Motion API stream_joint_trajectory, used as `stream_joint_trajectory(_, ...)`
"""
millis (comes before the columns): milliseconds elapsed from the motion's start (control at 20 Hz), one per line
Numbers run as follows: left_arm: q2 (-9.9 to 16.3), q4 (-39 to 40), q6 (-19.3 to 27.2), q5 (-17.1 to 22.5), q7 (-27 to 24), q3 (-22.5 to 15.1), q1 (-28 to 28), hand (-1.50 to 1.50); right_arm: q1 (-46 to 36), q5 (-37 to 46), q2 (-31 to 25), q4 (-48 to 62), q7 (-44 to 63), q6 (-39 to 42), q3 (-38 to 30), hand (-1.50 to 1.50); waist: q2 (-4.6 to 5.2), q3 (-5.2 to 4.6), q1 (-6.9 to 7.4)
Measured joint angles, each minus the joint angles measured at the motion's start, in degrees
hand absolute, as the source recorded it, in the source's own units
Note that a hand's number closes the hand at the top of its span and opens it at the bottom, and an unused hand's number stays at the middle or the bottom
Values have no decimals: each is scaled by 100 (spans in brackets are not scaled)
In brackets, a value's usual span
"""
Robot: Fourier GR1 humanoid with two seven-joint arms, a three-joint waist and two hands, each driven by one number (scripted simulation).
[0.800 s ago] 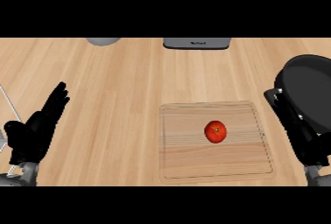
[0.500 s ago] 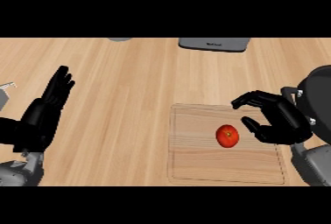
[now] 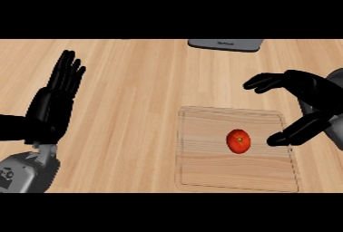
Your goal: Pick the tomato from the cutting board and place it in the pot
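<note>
A red tomato (image 3: 238,140) lies near the middle of the wooden cutting board (image 3: 201,167) at the lower right of the head view. My right hand (image 3: 309,97) hovers just right of the tomato, open, its fingers arched above the board's far edge and its thumb pointing at the tomato without touching it. At the left edge my left hand (image 3: 53,102) rests open, fingers straight and pointing up. No pot can be made out clearly.
A grey flat object (image 3: 226,44) lies at the counter's far edge, top centre. A dark rounded shape (image 3: 337,74) shows at the right edge behind my right hand. Bare wooden counter (image 3: 140,90) spreads between the left hand and the board.
My right hand has come in from the right edge to beside the tomato. The view has shifted, so the board and tomato sit further right and lower.
</note>
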Motion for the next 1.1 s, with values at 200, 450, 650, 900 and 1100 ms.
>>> stream_joint_trajectory(200, -60, 180, -1, 39, -54, 106, -165, 0, -327, 678, -307, 247, -646, -48, 164, -150, 1, 1, -84)
stream_joint_trajectory(450, -139, 398, -40, 53, -154, 160, -266, 0, -706, 1764, -659, 457, -1196, -430, 723, -150, -33, -12, -148)
stream_joint_trajectory(650, -159, 620, -91, 51, -239, 237, -320, 0, -957, 2556, -820, 713, -1620, -779, 1241, -150, -66, -21, -217)
stream_joint_trajectory(900, -181, 818, -168, 51, -367, 367, -299, 0, -1269, 3306, -564, 1142, -1878, -1098, 1822, -150, -133, -31, -340)
stream_joint_trajectory(1100, -147, 766, -212, 55, -329, 478, -231, 0, -1410, 3735, -409, 1543, -1971, -1251, 2129, -150, -172, -34, -418)
